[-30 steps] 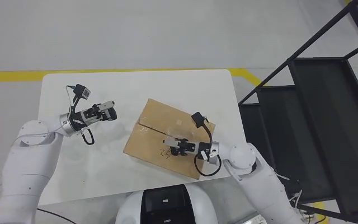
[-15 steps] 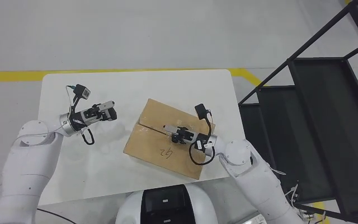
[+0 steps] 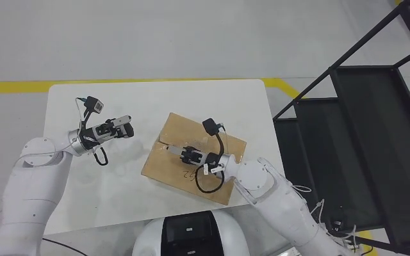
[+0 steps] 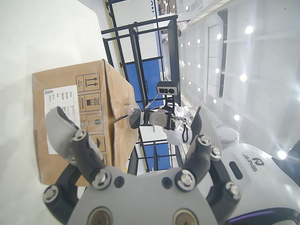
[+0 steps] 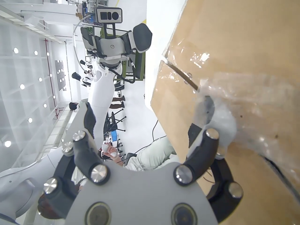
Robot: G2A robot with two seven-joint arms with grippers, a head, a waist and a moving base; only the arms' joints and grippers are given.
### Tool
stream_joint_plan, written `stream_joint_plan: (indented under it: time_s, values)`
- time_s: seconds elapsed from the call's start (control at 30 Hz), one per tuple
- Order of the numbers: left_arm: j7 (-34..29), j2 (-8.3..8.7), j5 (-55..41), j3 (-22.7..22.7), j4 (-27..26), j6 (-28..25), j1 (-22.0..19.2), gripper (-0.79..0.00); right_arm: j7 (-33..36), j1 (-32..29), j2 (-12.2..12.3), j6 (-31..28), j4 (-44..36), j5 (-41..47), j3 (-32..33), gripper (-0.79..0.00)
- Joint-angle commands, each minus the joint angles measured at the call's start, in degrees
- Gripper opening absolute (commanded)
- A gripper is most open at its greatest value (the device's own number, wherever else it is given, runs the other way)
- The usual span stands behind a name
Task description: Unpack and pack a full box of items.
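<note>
My right gripper point(image 3: 176, 150) lay low over the top of the cardboard box point(image 3: 182, 131), with its jaws spread wide and nothing between them. In my right wrist view one fingertip point(image 5: 206, 108) pressed against the clear tape point(image 5: 234, 87) that ran along the box's top seam, just beside a dark slit point(image 5: 182, 76) where the flaps met. The tape there looked crinkled and lifted in places. The other finger stood off the cardboard, apart from the box. The box itself sat closed on the white table point(image 3: 96, 192), turned at an angle to the table's edges, toward the table's right half and near the edge closest to my body. My left gripper point(image 3: 131, 126) hovered above bare tabletop to the left of the box, well apart from it and pointed toward it. Its jaws were also wide and held nothing. From my left wrist I could see the near side of the box with a white label point(image 4: 56, 99) and printed handling marks, and my right gripper resting on the taped top edge beyond.
</note>
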Motion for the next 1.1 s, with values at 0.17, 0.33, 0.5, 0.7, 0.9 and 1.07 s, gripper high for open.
stream_joint_plan:
  time_s: [0.17, 0.33, 0.5, 0.7, 0.9, 1.07]
  values:
    - [0.0, 0.0, 0.0, 0.0, 0.0, 0.0, 0.0, 0.0, -1.8, 3.2, -0.9, 1.0, 1.5, 0.4, -2.4, 0.0]
    - [0.0, 0.0, 0.0, 0.0, 0.0, 0.0, 0.0, 0.0, -2.8, 5.3, -1.5, 1.8, 2.4, 0.3, -4.2, 0.0]
    - [0.0, 0.0, 0.0, 0.0, 0.0, 0.0, 0.0, 0.0, -4.5, 7.9, -2.3, 2.7, 3.8, 1.0, -5.8, 0.0]
    - [0.0, 0.0, 0.0, 0.0, 0.0, 0.0, 0.0, 0.0, -6.4, 10.7, -3.4, 4.2, 5.8, 1.2, -8.1, 0.0]
    - [0.0, 0.0, 0.0, 0.0, 0.0, 0.0, 0.0, 0.0, -6.6, 12.7, -4.4, 4.0, 7.5, 2.8, -9.6, 0.0]
    - [0.0, 0.0, 0.0, 0.0, 0.0, 0.0, 0.0, 0.0, -6.7, 13.7, -4.9, 4.1, 8.3, 3.1, -10.2, 0.0]
